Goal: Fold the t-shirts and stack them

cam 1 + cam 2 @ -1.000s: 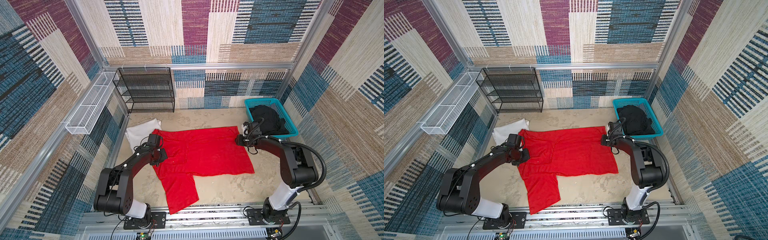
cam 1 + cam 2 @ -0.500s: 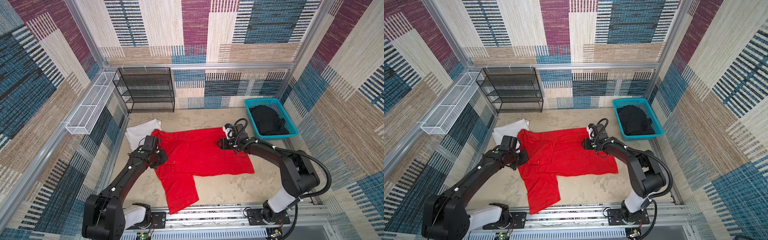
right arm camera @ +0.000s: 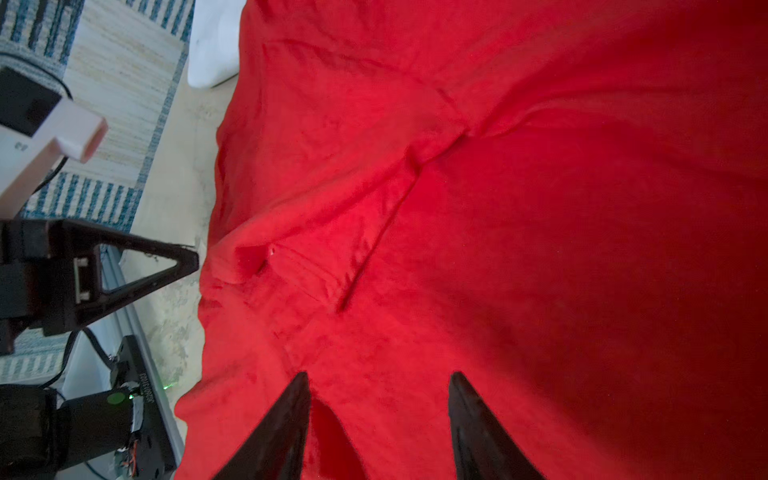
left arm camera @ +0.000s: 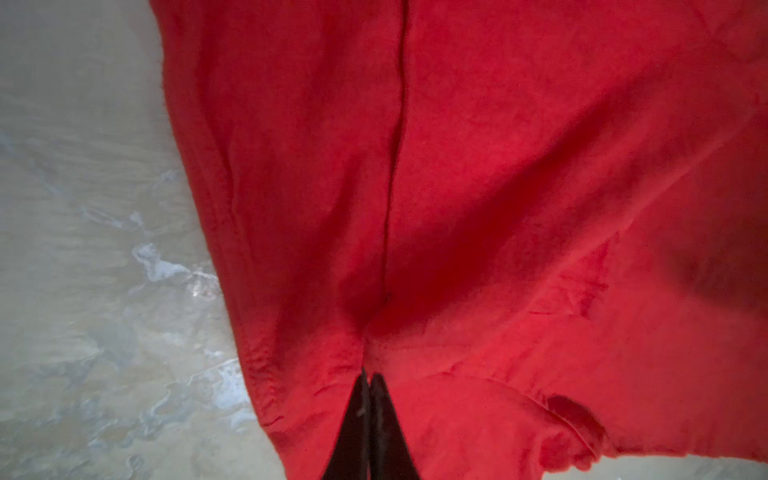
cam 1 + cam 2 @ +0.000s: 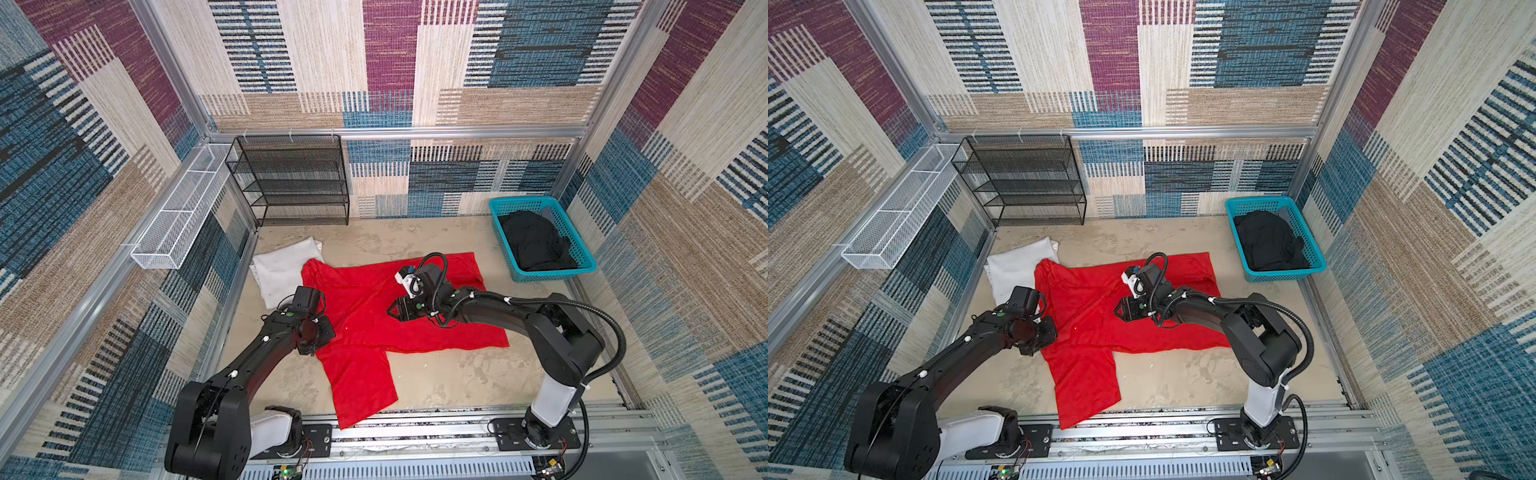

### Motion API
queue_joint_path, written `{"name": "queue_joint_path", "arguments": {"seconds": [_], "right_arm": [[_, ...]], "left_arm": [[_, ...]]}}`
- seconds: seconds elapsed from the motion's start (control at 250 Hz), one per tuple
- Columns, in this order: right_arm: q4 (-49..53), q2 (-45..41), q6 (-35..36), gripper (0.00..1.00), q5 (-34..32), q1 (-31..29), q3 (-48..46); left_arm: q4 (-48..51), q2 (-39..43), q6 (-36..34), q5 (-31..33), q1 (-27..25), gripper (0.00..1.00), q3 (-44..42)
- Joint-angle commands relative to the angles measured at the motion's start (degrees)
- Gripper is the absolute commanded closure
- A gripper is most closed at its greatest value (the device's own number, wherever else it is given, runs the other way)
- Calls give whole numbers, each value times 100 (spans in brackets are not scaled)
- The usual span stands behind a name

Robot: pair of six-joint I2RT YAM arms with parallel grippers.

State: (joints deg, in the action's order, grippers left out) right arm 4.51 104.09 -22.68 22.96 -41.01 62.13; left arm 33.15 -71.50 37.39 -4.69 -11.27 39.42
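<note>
The bench (image 5: 436,386) is a sandy colour, and the red shirt (image 5: 365,299) takes up most of its middle. It lies open and flat. One long part runs down to the front edge and hangs a little over it.

The blue-green basket (image 5: 548,275) sits in the far right corner with the black shirt (image 5: 532,245) bunched up inside. The white shirt (image 5: 278,270) lies folded by the far left corner, and a corner of the red shirt lies over its edge.

The right gripper (image 3: 378,376) hangs low over the middle of the red shirt. It is about half open and holds nothing. The left gripper (image 4: 368,376) is at the left side of the red shirt. It is almost closed, and the cloth puckers at its tips, so it looks to pinch a bit of it.

I think the red shirt is getting its first folds. Next, the right gripper needs to drop and pinch cloth too. Then both can lift one side over. The cloth is floppy, so they must pull evenly.
</note>
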Motion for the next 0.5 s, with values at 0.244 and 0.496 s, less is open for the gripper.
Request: {"name": "queue_joint_path", "arguments": {"seconds": [0.244, 0.496], "right_arm": [[10, 788, -150, 57, -164, -556, 765], [311, 1200, -158, 63, -447, -651, 1045]], "left_arm": [[-123, 154, -91, 192, 2, 63, 24], [-187, -8, -208, 28, 1, 63, 111]]}}
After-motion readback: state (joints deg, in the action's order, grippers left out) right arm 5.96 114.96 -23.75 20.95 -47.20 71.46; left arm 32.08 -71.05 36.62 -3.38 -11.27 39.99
